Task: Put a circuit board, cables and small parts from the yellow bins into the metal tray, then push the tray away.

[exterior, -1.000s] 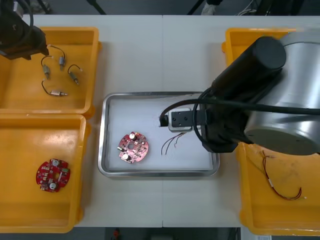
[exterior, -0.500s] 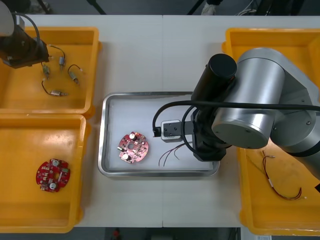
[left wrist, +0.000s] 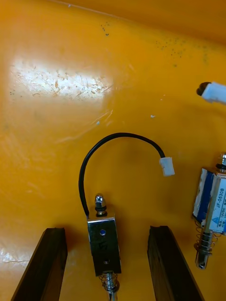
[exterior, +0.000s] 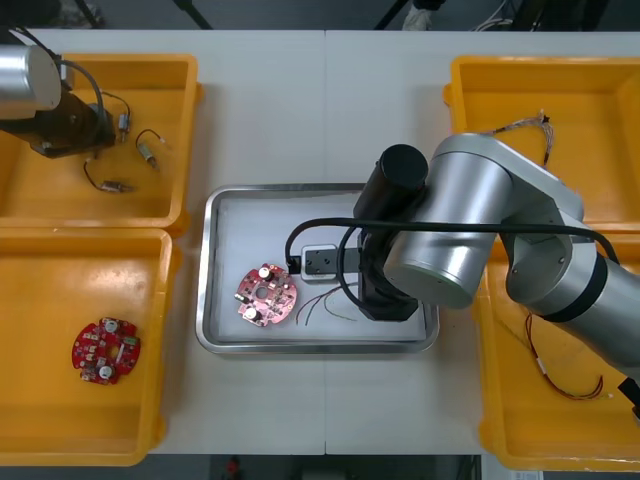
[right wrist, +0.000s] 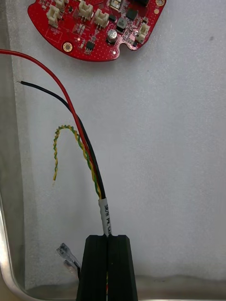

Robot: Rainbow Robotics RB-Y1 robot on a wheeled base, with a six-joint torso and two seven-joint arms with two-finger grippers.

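Over the last second the right arm has swung from the three o'clock side of the tray (exterior: 250, 220) toward its centre, carrying the cable (right wrist: 89, 160) with it. The right claw (right wrist: 107, 241) is pinched narrow on the cable's white-sleeved end. The loose red, black and yellow-green strands now trail toward the circuit board (exterior: 266, 295), which lies at about eight o'clock inside the tray; the black tip is near the board but apart from it. The strands look to be on or just over the white floor, though I cannot tell whether they rest on it fully. My judgement is that the cable is now far enough inside the tray to be let go; the risk is a strand snagging on the fingers as they part, or draping over the board.

Meanwhile the left arm has come from the table's ten o'clock corner further into the far left bin (exterior: 40, 195). The left claw (left wrist: 106, 230) stands wide, one finger on either side of a small metal part (left wrist: 103, 247) with a looped black lead, and touches nothing yet; a second part (left wrist: 208, 207) lies just outside one finger.

So the board is in, the cable is nearly in and a small part looks to be next; the push on the tray is still to come. A spare board (exterior: 105, 350) sits in the near left bin, at eight o'clock on the table.
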